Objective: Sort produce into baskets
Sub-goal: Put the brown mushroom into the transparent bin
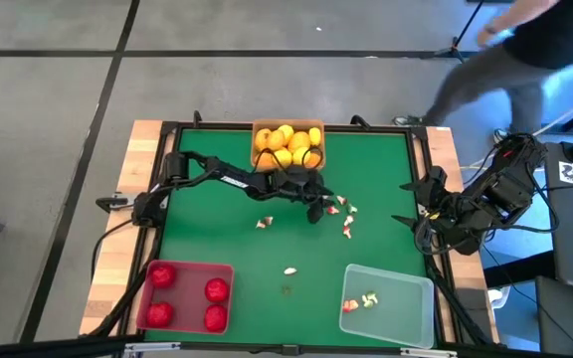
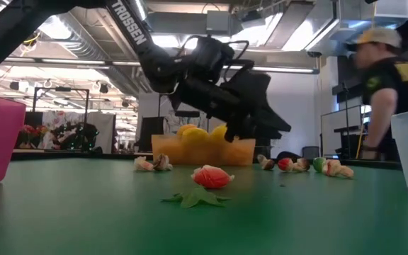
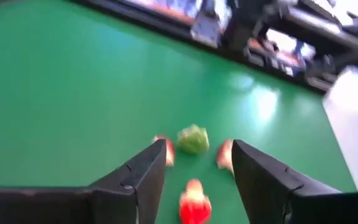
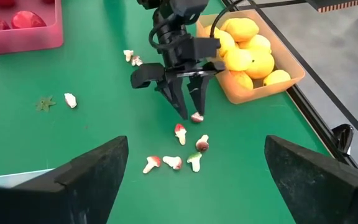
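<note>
My left gripper [image 1: 314, 211] is open, pointing mostly sideways to the right just in front of the orange-tan basket [image 1: 314, 127], which holds yellow oval fruits [image 1: 285, 145]. Its fingers are still above the mat, short of a small red-and-whitish bit [image 3: 194, 202], also seen in the right wrist view [image 4: 197, 117]. More small bits [image 4: 173, 162] lie scattered close by on the green mat. The red basket [image 1: 229, 298] holds red round fruits [image 1: 161, 274]. The clear basket [image 1: 416, 318] holds a few bits [image 1: 358, 302]. My right gripper [image 1: 406, 202] waits open at the table's right edge.
Other loose bits lie on the mat at the middle [image 1: 265, 223] and toward the near side [image 1: 290, 269], with a small green leaf [image 2: 193, 200] beside one. A person [image 1: 525, 50] stands beyond the table's far right corner. Open mat lies between the three baskets.
</note>
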Robot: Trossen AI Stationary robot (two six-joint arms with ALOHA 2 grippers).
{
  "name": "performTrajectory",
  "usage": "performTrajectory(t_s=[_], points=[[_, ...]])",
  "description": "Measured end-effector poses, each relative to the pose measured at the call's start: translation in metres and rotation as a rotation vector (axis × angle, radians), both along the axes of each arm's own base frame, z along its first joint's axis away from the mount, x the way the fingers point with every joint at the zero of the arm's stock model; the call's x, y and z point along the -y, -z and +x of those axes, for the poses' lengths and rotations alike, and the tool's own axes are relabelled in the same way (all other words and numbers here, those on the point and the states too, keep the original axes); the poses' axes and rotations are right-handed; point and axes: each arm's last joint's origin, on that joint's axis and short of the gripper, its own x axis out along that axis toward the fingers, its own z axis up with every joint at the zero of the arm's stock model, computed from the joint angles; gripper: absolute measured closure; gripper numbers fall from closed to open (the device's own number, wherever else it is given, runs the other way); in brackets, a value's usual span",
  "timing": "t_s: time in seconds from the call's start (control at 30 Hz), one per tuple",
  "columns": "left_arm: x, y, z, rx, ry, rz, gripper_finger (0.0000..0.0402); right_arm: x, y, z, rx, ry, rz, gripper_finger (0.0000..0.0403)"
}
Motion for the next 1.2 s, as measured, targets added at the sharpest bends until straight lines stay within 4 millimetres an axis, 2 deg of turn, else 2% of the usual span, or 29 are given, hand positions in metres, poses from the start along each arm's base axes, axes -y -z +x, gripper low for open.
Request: performTrajectory(t_s=[0.17, 0.5, 0.6, 0.7, 0.83, 0.93, 1.1, 1.2], points=[[-0.001, -0.004, 0.001, 0.04, -0.047, -0.054, 0.0208, 0.0, 0.0, 0.0, 0.006, 0.003, -0.002, 0.0029], [-0.001, -0.004, 0.001, 0.048, -0.113, -0.249, 0.0212, 0.0, -0.001, 0.001, 0.03, 0.016, -0.015, 0.0029], [-0.007, -0.005, 0.0, 0.051, -0.046, -0.303, 0.02, 0.001, -0.001, 0.001, 0.043, 0.023, -0.027, 0.0029], [-0.017, -0.015, 0.0, 0.085, 0.001, -0.369, 0.0175, 0.001, -0.001, 0.001, 0.047, 0.026, -0.033, 0.0029], [-0.024, -0.029, 0.003, 0.123, 0.071, -0.368, 0.0133, 0.001, -0.001, 0.001, 0.047, 0.027, -0.034, 0.0029], [-0.024, -0.031, 0.004, 0.122, 0.113, -0.352, 0.0109, 0.001, -0.001, 0.001, 0.049, 0.029, -0.03, 0.0029], [-0.028, -0.019, -0.001, 0.005, 0.119, -0.274, 0.0098, 0.001, -0.002, 0.001, 0.061, 0.039, -0.031, 0.0029], [-0.024, -0.013, -0.002, -0.053, 0.152, -0.149, 0.0098, 0.001, -0.002, 0.001, 0.09, 0.076, -0.01, 0.0029]])
